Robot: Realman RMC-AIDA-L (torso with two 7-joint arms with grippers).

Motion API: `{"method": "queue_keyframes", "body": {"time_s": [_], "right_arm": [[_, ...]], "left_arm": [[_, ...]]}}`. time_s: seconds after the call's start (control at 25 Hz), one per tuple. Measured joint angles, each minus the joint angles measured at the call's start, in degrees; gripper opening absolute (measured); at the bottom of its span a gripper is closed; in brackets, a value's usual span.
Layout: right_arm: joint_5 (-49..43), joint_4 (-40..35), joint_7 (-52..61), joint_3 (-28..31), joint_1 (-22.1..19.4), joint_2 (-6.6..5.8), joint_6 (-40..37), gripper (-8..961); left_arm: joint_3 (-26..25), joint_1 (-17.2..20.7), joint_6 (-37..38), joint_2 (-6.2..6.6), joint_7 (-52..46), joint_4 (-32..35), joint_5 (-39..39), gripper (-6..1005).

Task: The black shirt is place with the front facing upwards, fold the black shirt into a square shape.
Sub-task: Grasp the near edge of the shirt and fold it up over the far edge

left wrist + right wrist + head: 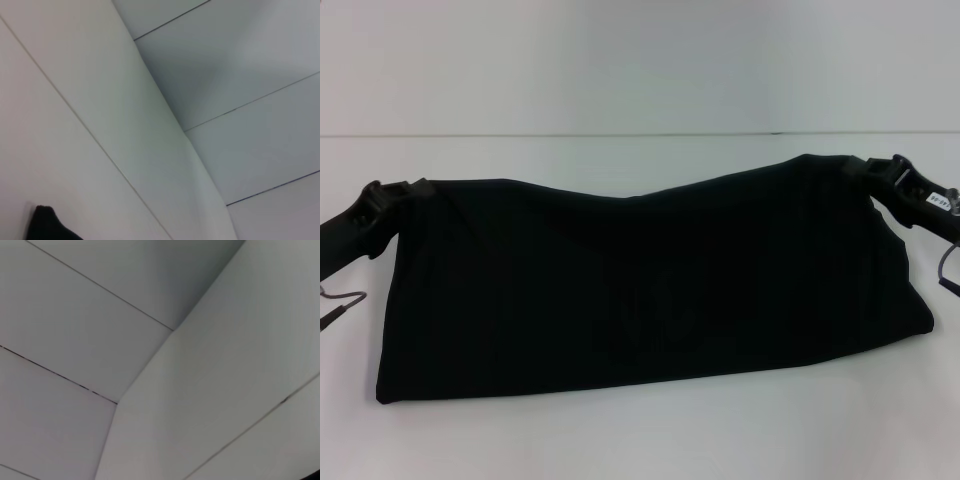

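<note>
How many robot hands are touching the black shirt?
2. The left gripper is at the far left corner of the black shirt; the right gripper is at its far right corner.

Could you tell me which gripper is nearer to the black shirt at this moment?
Neither: the left gripper is at the black shirt's far left corner, the right gripper at its far right corner, each against the cloth's edge.
</note>
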Motion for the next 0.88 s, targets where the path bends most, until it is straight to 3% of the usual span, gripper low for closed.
{"method": "queue_keyframes", "body": {"time_s": [0.88], "right_arm": [[2.77,1.4,-8.6,0.17,1.52,0.98,7.8,13]], "left_arm": [[-0.49,-2.89,-7.6,-2.86,5.01,-0.2,-2.42,111]]}}
